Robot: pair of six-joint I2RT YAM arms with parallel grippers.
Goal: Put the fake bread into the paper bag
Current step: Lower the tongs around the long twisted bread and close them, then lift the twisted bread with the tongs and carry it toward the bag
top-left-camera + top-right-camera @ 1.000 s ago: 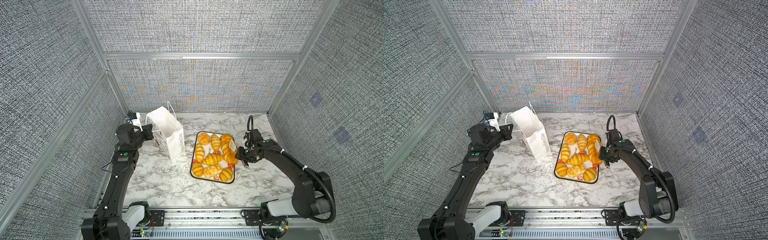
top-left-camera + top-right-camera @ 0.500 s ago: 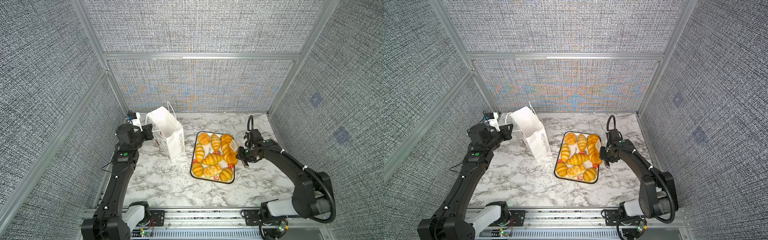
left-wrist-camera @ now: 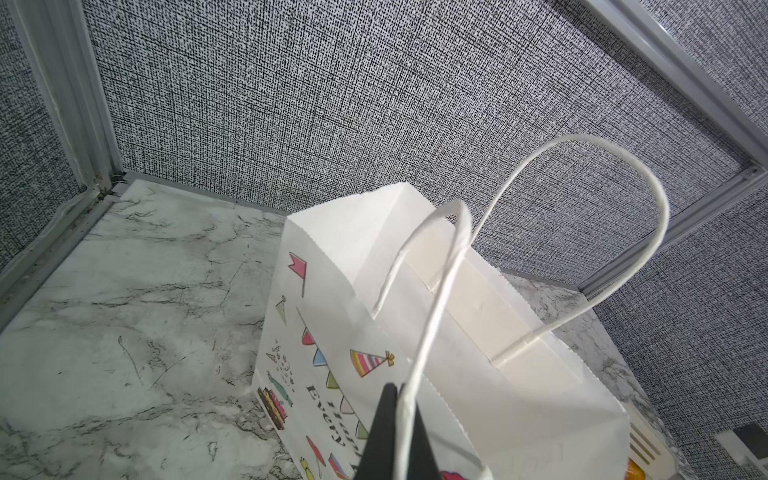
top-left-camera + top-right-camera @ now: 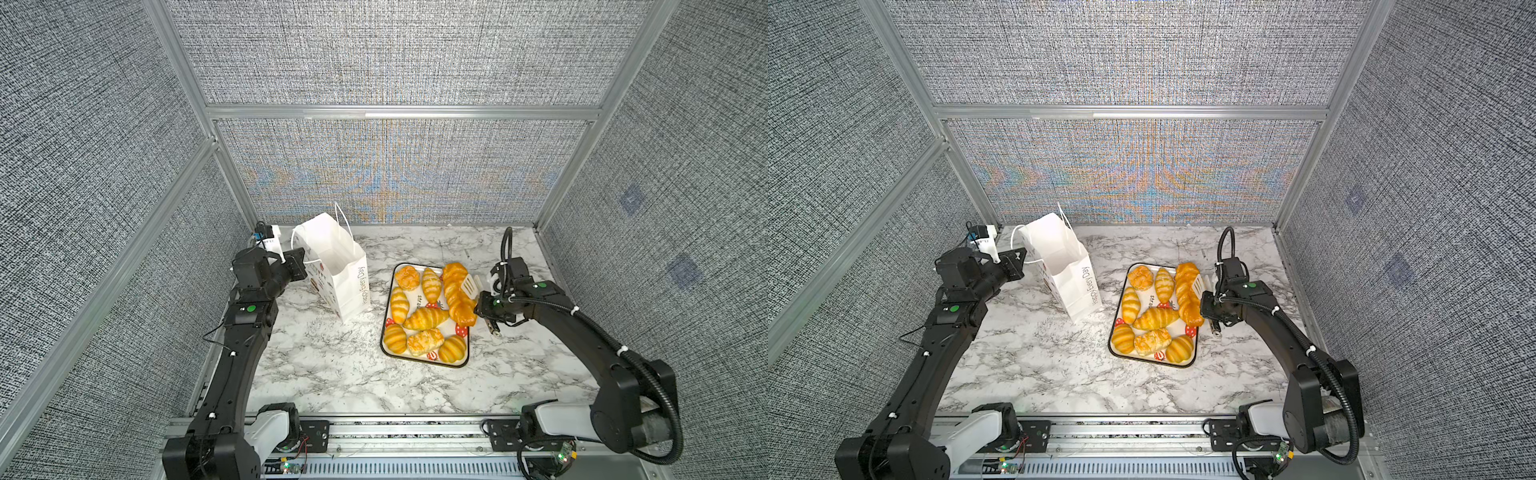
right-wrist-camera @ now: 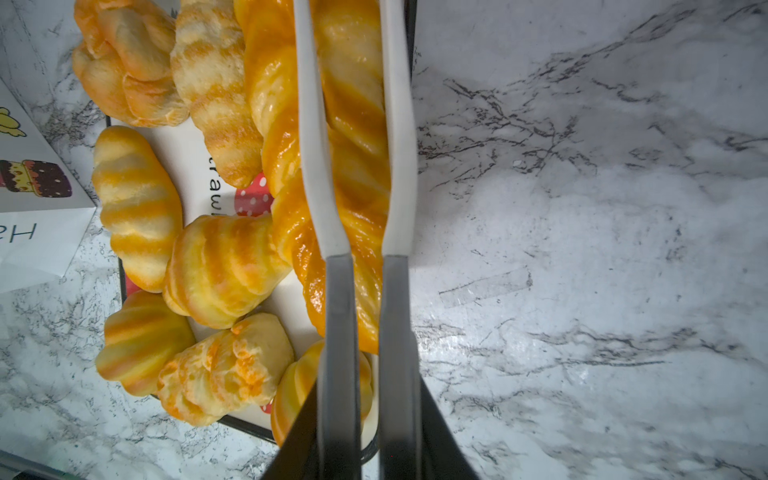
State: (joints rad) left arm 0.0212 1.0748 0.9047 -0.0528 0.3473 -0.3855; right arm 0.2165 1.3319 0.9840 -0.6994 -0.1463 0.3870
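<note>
Near right on the worktop (image 4: 332, 374), all the fake bread (image 4: 424, 318) is seen on the tray (image 5: 191, 149) but the braided loaf, just rising off it, none bagged. The white tongs (image 5: 316, 166) are gripped tight by the right claw (image 5: 368, 432), their arms set astride the braided loaf (image 5: 353, 124). Far left, the cord handle (image 3: 436, 299) of the paper bag (image 4: 340, 282) is pinched by the left claw (image 3: 401, 432). A lift toward the bag mouth is likely called for.

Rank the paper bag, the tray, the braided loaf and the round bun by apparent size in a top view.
1. The paper bag and tray look alike; the bag stands taller, nearer the camera, so unranked.
2. braided loaf
3. round bun
</note>
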